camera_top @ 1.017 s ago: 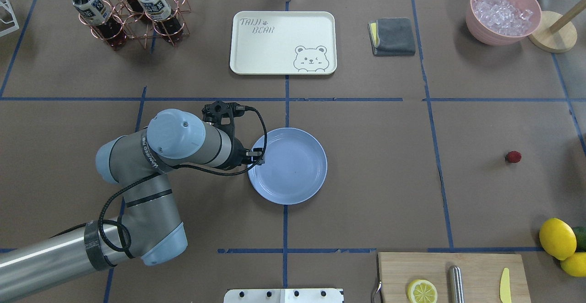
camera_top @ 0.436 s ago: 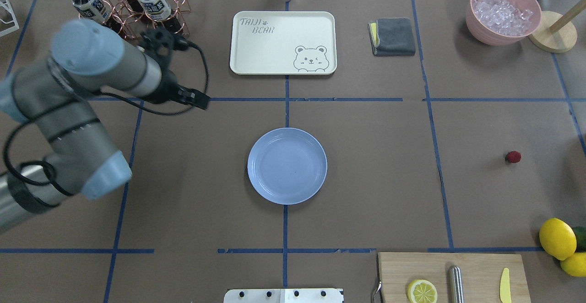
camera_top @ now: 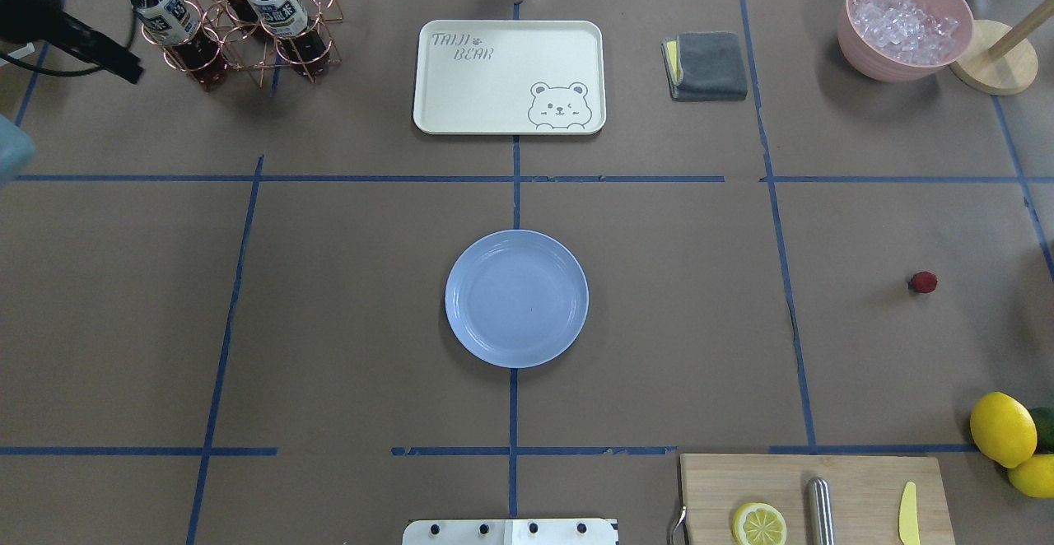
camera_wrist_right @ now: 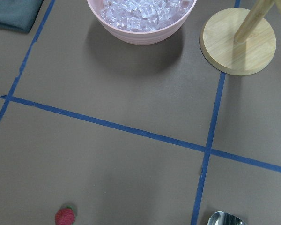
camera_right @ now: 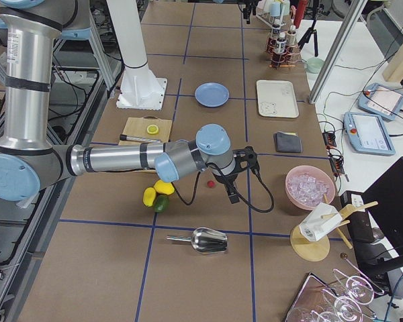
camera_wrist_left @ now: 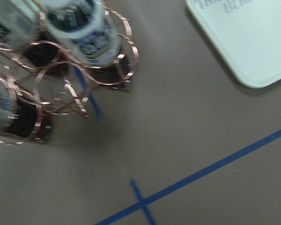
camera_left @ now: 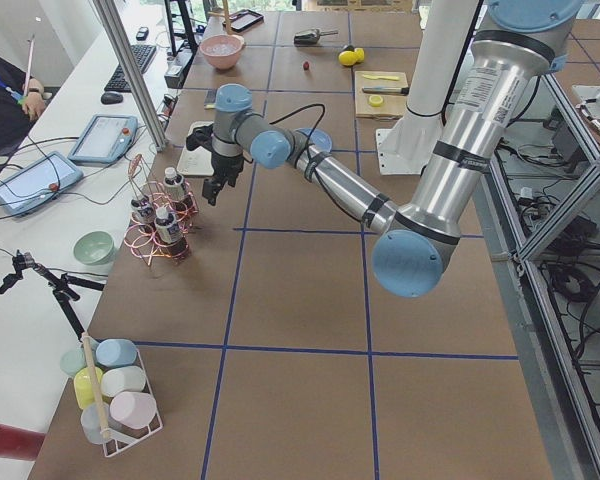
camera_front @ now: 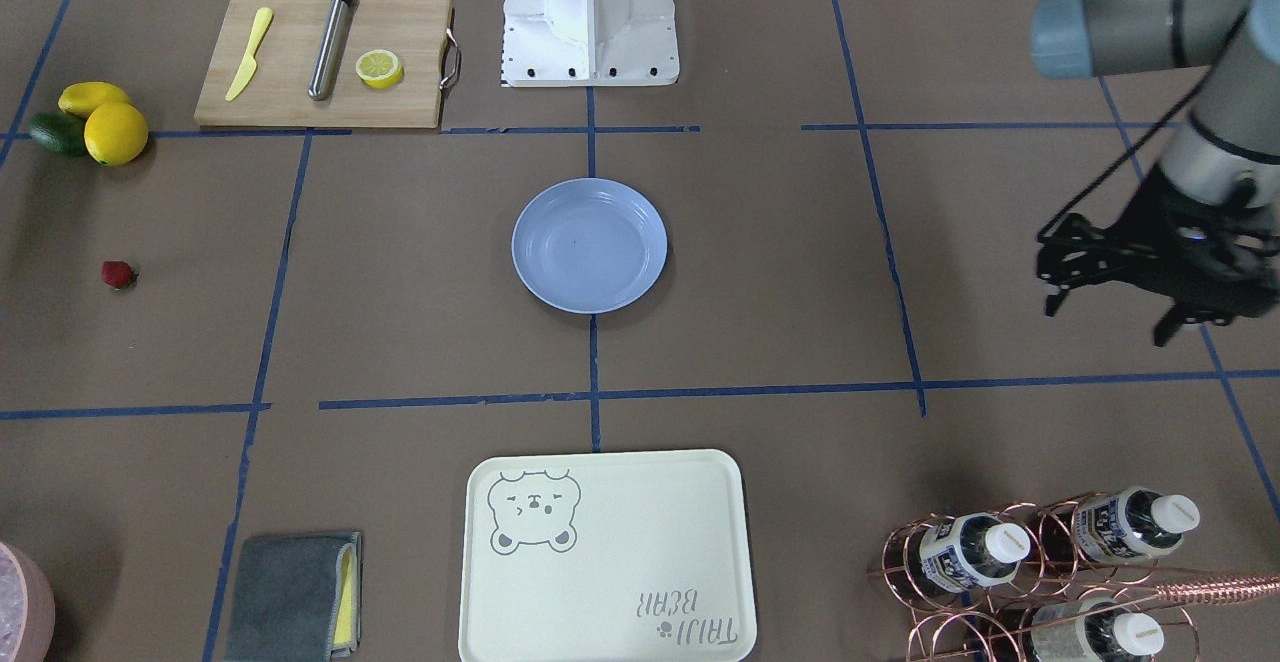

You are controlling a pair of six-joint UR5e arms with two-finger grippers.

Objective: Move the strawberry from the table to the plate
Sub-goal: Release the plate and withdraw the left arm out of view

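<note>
The strawberry [camera_top: 923, 282] lies on the brown-paper table [camera_top: 659, 323], far right of the empty light-blue plate [camera_top: 516, 298] at the centre. It also shows in the front view as a small red strawberry [camera_front: 118, 275], well left of the plate [camera_front: 589, 245]. My left gripper [camera_top: 123, 67] hangs at the far-left back corner beside the bottle rack; it is wide open. In the exterior right view my right gripper [camera_right: 230, 194] hovers just beside the strawberry [camera_right: 211, 183], wide open. The right wrist view has the strawberry [camera_wrist_right: 65, 216] at its bottom edge.
A cream bear tray [camera_top: 509, 76], a copper bottle rack [camera_top: 239, 26], a grey cloth [camera_top: 706, 65] and a pink bowl of ice [camera_top: 904, 22] line the back. Lemons [camera_top: 1002, 429] and a cutting board [camera_top: 815, 500] sit at the front right.
My left arm has swung away from the plate's left rim, up and off to the far-left back corner by the bottle rack. Plate and strawberry have stayed put.
</note>
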